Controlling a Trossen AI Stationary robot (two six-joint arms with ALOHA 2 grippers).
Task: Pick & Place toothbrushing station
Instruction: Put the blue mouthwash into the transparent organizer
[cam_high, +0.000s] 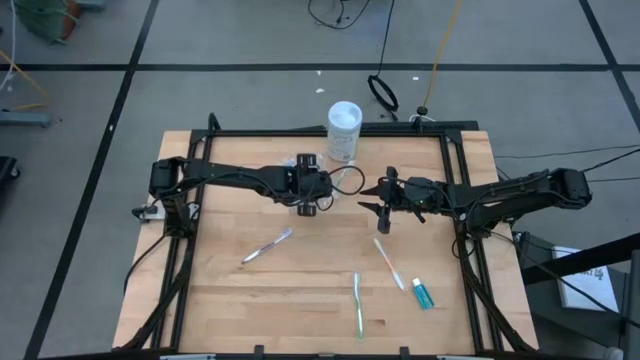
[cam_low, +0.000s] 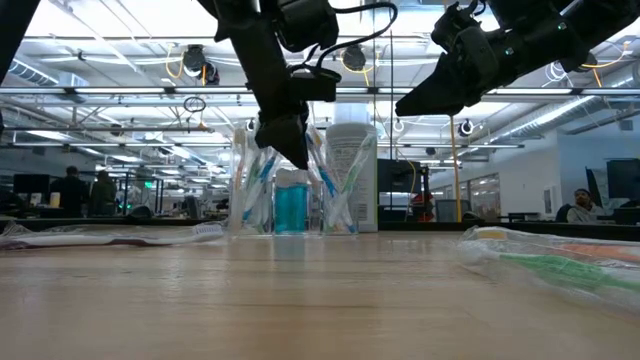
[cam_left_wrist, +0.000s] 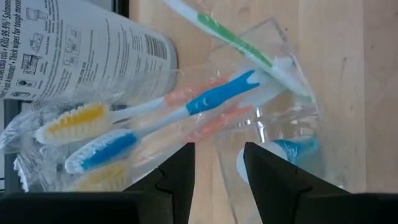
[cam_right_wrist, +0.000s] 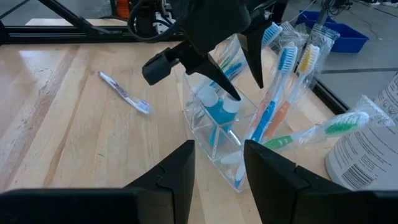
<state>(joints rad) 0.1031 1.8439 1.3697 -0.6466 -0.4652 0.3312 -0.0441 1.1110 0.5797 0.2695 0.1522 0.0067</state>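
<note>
Scene: a wooden surface (cam_high: 230, 300) seen from above, with two dark robot arms reaching toward its middle from either side.
Clear cup (cam_right_wrist: 214, 140): stands upright near the back of the surface, beside a taller white container (cam_high: 344, 130), and already holds several toothbrushes (cam_left_wrist: 186, 109) and blue toothpaste tubes (cam_right_wrist: 217, 115).
Left gripper (cam_right_wrist: 233, 68): directly above the cup, fingers parted and empty, one tip dipping at the rim.
Right gripper (cam_high: 377, 208): hovering just beside the cup, fingers parted, holding nothing.
Loose items: a wrapped toothbrush (cam_high: 266, 246) toward the left, a pink-ended toothbrush (cam_high: 388, 263) and a green toothbrush (cam_high: 358, 303) nearer the front, and one toothpaste tube (cam_high: 423, 293) front right.
Step in hand: probably letting go into the cup and moving on to another piece.
Doing it well: lift the left gripper straight up so it snags no brush handle or wrapper; the light cup looks easy to tip. Take flat brushes across the handle, pinching low against the wood.
</note>
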